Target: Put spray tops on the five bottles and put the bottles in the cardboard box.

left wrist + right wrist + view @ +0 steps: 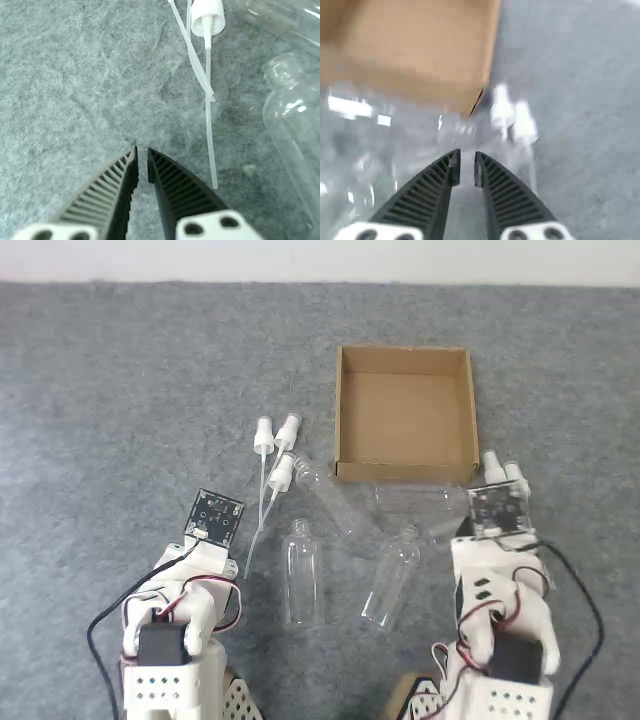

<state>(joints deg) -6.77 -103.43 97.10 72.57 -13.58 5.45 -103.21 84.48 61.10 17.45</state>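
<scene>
High view tells me the job is barely begun: the cardboard box (405, 410) is empty and none of the bottles (392, 575) I can see wears a top. My left gripper (142, 150) hangs low over the grey desk (120, 390), clenched to a sliver and grasping nothing. Ahead of it and off to its right lie three spray tops (281, 472) in a loose cluster, their thin dip tubes trailing back toward it; the nearest tube (210, 130) ends near the tips. Just to that gripper's right an open-necked bottle (300, 570) lies on its side. My right gripper (467, 154) is likewise closed on nothing, near the box's front corner, with two more spray tops just ahead of it and a clear bottle (370, 130) lying along the box wall, ahead and to its left. I count four bottles and cannot tell whether a fifth is hidden by an arm.

I judge the step in hand to be the first pick of a spray top. Next, the right gripper would need to open, go forward to the two spray tops by the box, and close on a white head rather than the flimsy tube, while the left one stays still
</scene>
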